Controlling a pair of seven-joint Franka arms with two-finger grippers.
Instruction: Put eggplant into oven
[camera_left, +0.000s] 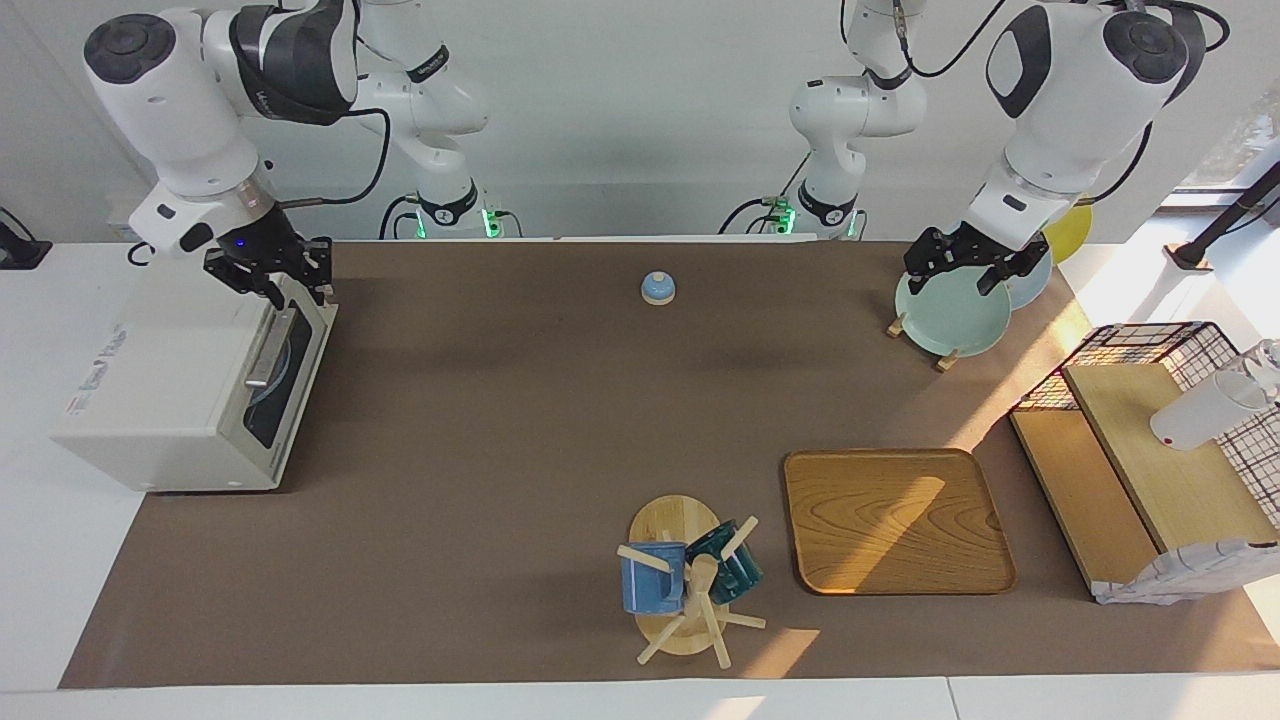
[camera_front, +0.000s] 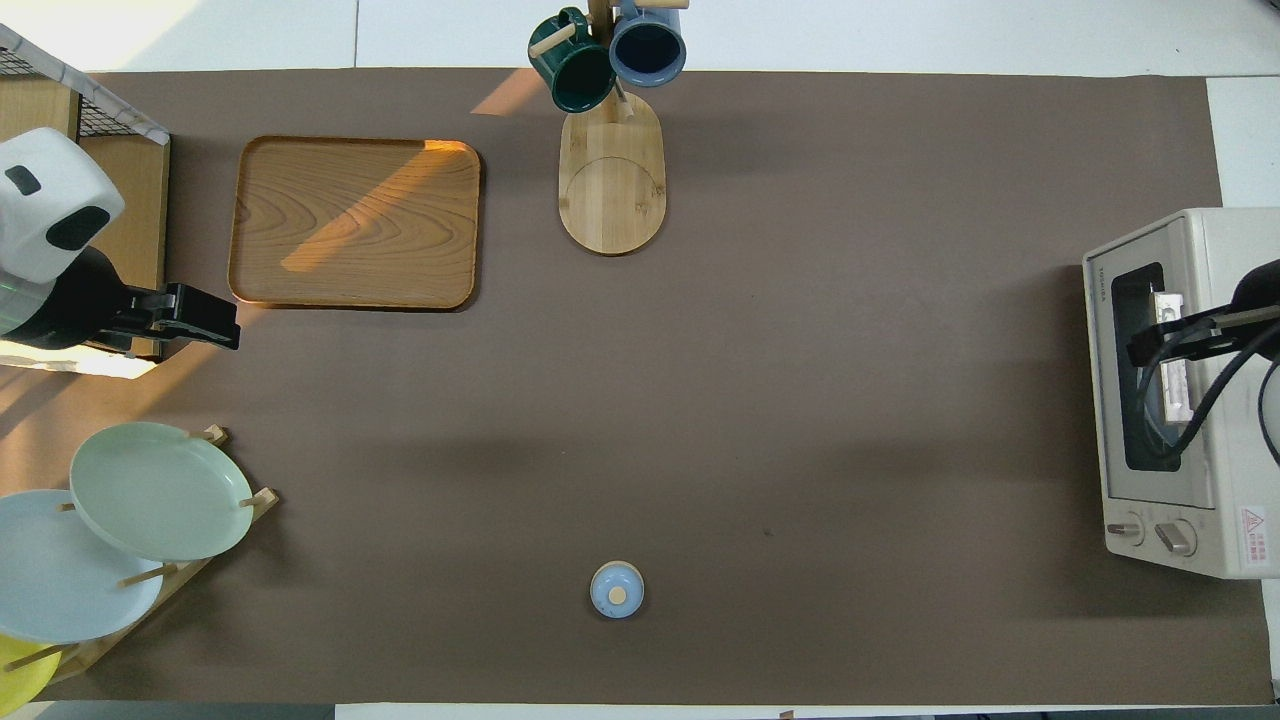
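Observation:
The white toaster oven (camera_left: 160, 400) stands at the right arm's end of the table, its dark glass door (camera_left: 280, 380) shut and the bar handle across it. It also shows in the overhead view (camera_front: 1200, 520). No eggplant shows in either view. My right gripper (camera_left: 295, 290) is open and empty, up in the air over the oven's door edge near its middle; it also shows in the overhead view (camera_front: 1160, 340). My left gripper (camera_left: 960, 272) is open and empty over the table near the wooden tray; it also shows in the overhead view (camera_front: 205, 325).
A plate rack (camera_front: 170, 575) holds green, pale blue and yellow plates. A small blue bell (camera_left: 657, 288) sits near the robots. A wooden tray (camera_left: 895, 520), a mug stand (camera_left: 690, 580) with two mugs and a wire-and-wood shelf (camera_left: 1150, 470) stand farther out.

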